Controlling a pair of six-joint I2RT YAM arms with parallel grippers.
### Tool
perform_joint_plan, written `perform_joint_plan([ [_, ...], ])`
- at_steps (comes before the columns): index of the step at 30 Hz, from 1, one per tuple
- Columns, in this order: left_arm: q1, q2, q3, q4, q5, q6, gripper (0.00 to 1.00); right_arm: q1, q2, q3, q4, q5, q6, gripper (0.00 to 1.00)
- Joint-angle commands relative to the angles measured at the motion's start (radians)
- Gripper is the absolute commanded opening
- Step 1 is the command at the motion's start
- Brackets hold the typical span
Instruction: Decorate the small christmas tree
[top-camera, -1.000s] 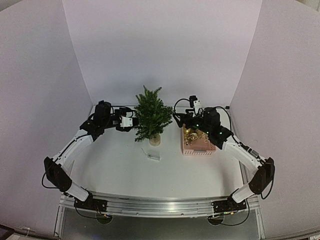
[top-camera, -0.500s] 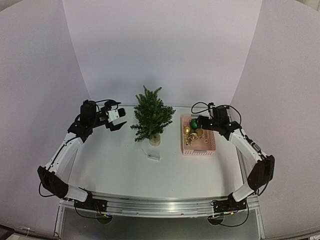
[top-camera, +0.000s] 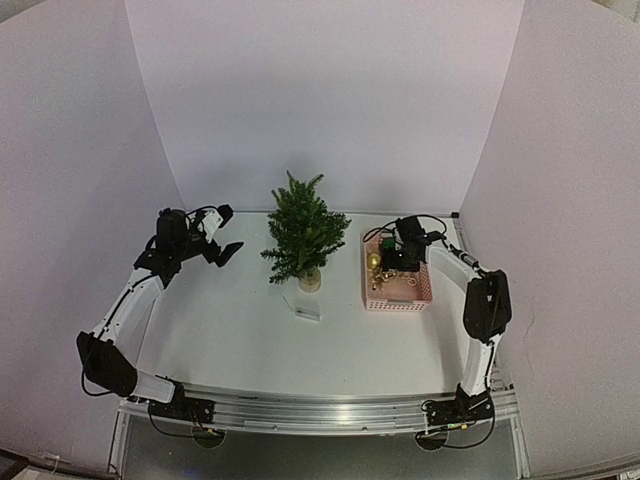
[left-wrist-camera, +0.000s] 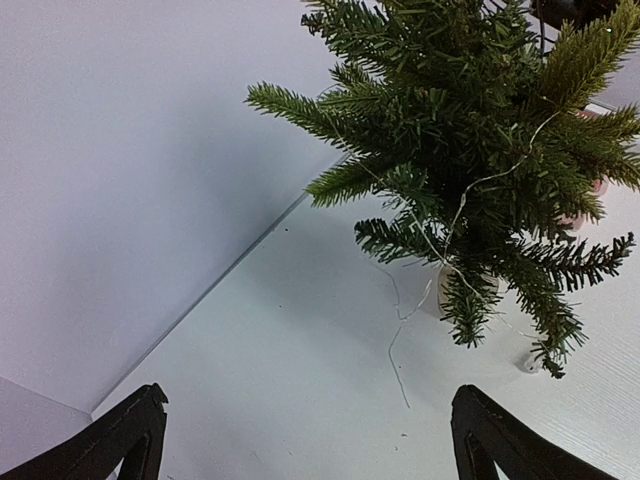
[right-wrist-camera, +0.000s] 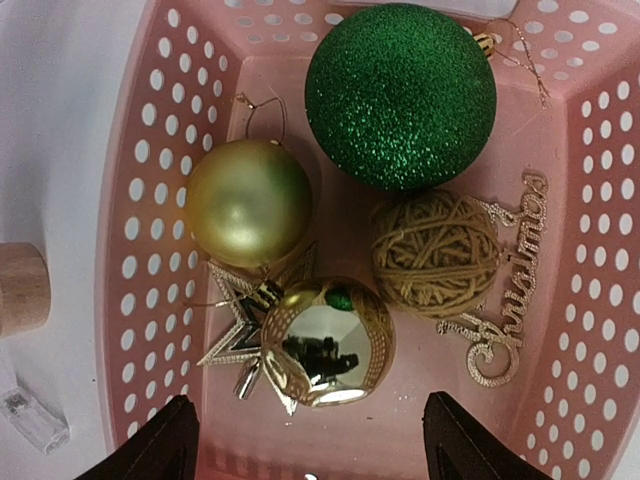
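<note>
**While the tree stands bare, a tool hangs over the ornament basket**

Since both arms must reach the work, the white table (top-camera: 230, 340) carries everything in its far middle. Largest there is the small christmas tree (top-camera: 303, 232), a dark-green bushy fir upright in a pale pot (top-camera: 310, 280), set between the two arms so either can get at its branches. No bauble shows on it, only a thin pale wire (left-wrist-camera: 455, 225) trailing down through the needles.

The left tool (top-camera: 226, 235) sits left of the tree, clear of the branches. Its jaws are spread wide and empty and it faces the foliage, so I judge it is waiting rather than fetching.

Just right of the tree stands the pink perforated plastic basket (top-camera: 425, 297), whose walls keep the round ornaments from rolling off. The right tool (right-wrist-camera: 312, 450) hangs directly above it, jaws wide apart with nothing between them, probably lining up a pick.

Inside the basket:
- a green glitter ball (right-wrist-camera: 400, 95) at the far end
- a matte gold ball (right-wrist-camera: 248, 203) to its left
- a ball of tan twine (right-wrist-camera: 437, 250)
- a shiny gold filigree ball (right-wrist-camera: 328, 342) at the near end, closest to the tool
- a gold star (right-wrist-camera: 232, 335) partly under the filigree ball
- a gold script "Christmas" sign (right-wrist-camera: 505, 290) along the right wall

A small clear plastic piece (top-camera: 306, 309) lies on the table just near of the pot.
</note>
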Motion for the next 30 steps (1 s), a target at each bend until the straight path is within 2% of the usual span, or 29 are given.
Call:
perform_joint_plan([
  [1,0.009,0.018,-0.002,0.052,-0.016,-0.047,0.99,-0.004,0.074,0.080,-0.048,0.023,-0.013,0.74],
  [18,0.063,0.092,0.036,0.088,0.021,-0.030,0.99,-0.004,0.192,0.144,-0.080,0.022,0.002,0.67],
  [30,0.077,0.103,0.047,0.096,0.029,-0.015,1.00,-0.004,0.184,0.154,-0.087,-0.014,0.014,0.46],
])
